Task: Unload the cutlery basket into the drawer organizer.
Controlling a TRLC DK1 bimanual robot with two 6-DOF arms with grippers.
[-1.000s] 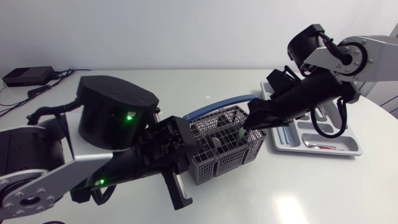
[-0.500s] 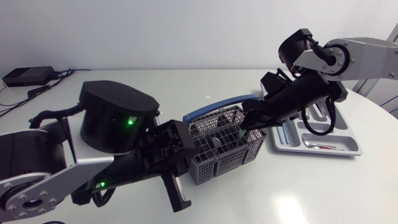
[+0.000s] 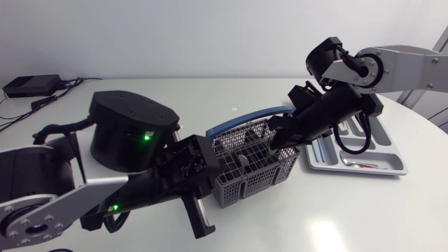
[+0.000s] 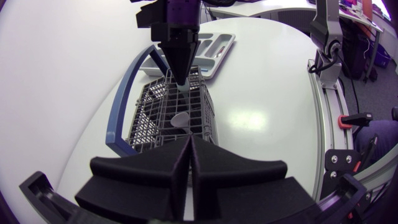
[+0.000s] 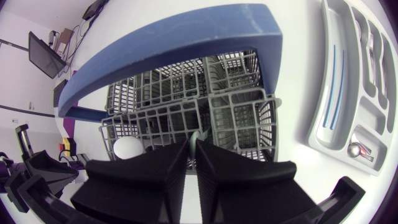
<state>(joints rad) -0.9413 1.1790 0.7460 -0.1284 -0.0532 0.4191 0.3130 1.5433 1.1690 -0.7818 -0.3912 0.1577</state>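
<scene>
The grey wire cutlery basket (image 3: 253, 159) with a blue handle (image 3: 241, 120) stands mid-table. My right gripper (image 3: 275, 144) reaches down into its right end. In the right wrist view the right gripper (image 5: 193, 148) is shut on a thin pale green utensil handle (image 5: 198, 137) standing in a basket cell. A white spoon bowl (image 5: 127, 150) lies in the basket (image 5: 205, 106). My left gripper (image 4: 189, 163) is shut and empty, just short of the basket's (image 4: 169, 115) near end. The silver drawer organizer (image 3: 392, 165) sits at the right, holding a spoon (image 3: 358, 164) and blue-handled pieces (image 5: 339, 67).
The left arm's bulky black and silver forearm reaches in over the table's front left. The organizer (image 5: 348, 87) lies close beside the basket's right end. Open tabletop runs along the front edge, right of my left gripper (image 3: 201, 218).
The right gripper's fingers have closed onto the pale green handle inside the basket, and the right arm has shifted slightly to the left. The left arm settled a little early on, then stayed still.
</scene>
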